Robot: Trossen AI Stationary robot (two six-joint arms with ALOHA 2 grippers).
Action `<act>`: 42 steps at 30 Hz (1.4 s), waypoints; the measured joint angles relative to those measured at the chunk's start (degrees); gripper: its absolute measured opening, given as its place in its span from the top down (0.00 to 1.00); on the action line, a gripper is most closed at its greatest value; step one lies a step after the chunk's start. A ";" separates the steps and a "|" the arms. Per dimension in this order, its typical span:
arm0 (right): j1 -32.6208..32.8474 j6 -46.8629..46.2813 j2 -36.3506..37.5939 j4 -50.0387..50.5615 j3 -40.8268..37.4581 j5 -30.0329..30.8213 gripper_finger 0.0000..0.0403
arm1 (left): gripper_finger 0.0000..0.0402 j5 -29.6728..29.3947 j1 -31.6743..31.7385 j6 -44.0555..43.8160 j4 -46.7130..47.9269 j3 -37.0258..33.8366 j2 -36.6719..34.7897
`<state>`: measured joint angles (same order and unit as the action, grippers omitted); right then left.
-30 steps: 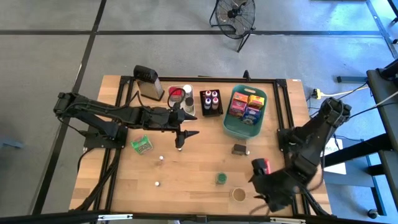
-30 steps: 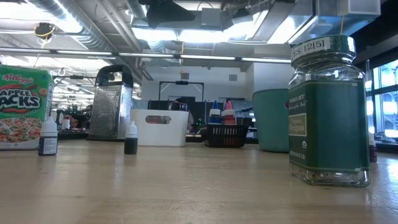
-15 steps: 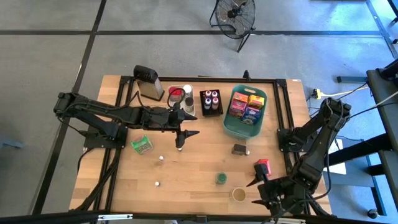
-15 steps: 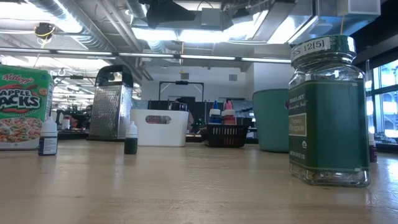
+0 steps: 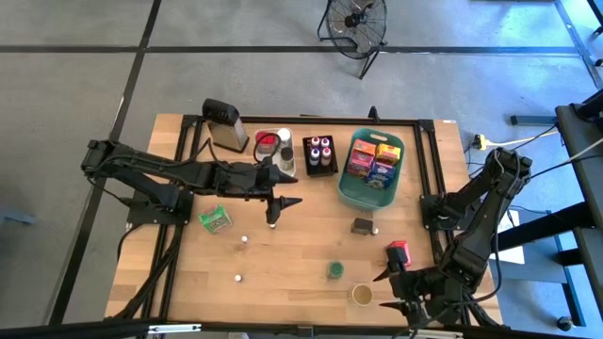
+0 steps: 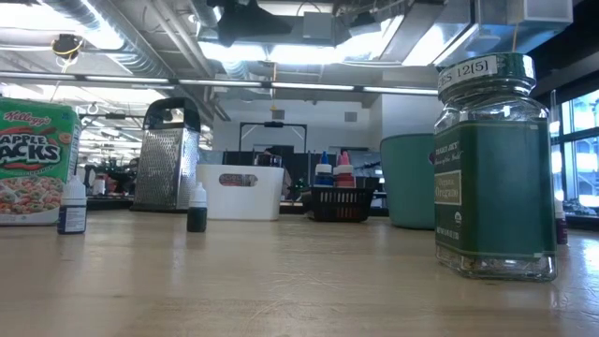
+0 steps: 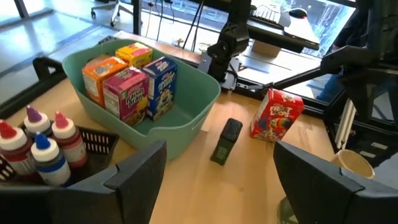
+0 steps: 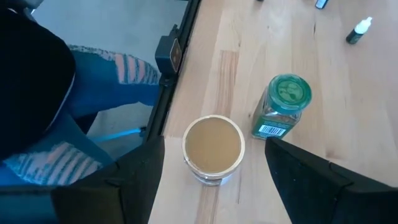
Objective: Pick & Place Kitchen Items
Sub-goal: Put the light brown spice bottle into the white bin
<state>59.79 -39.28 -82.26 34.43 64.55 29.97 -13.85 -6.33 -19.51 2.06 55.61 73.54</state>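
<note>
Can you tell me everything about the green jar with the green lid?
The green jar is clear glass with a dark green label and a green lid. It looks like a spice jar with flakes at the bottom. It stands upright on the wooden table, near the front edge, beside a round tan-topped tub but not touching it. Nothing holds it.

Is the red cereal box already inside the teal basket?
No. In the left wrist view the red cereal box stands upright on the table, outside the teal basket, beyond a small dark packet.
</note>
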 joint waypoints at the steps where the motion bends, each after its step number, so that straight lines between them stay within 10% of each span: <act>1: 0.00 -0.39 0.00 -0.03 0.00 -0.01 0.30 | 0.27 0.00 0.00 -0.56 0.31 0.00 0.00; 34: 0.31 -1.08 -1.07 3.41 0.00 2.39 0.30 | 0.27 3.53 -0.01 -2.31 5.14 0.04 0.02; 42: -0.10 -2.53 -2.15 4.83 0.00 3.43 0.15 | 0.27 3.39 -1.25 -2.29 5.98 0.04 0.02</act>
<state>59.69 -41.82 -84.41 39.27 64.55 33.41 -10.45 -7.58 -21.80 8.03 55.66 73.56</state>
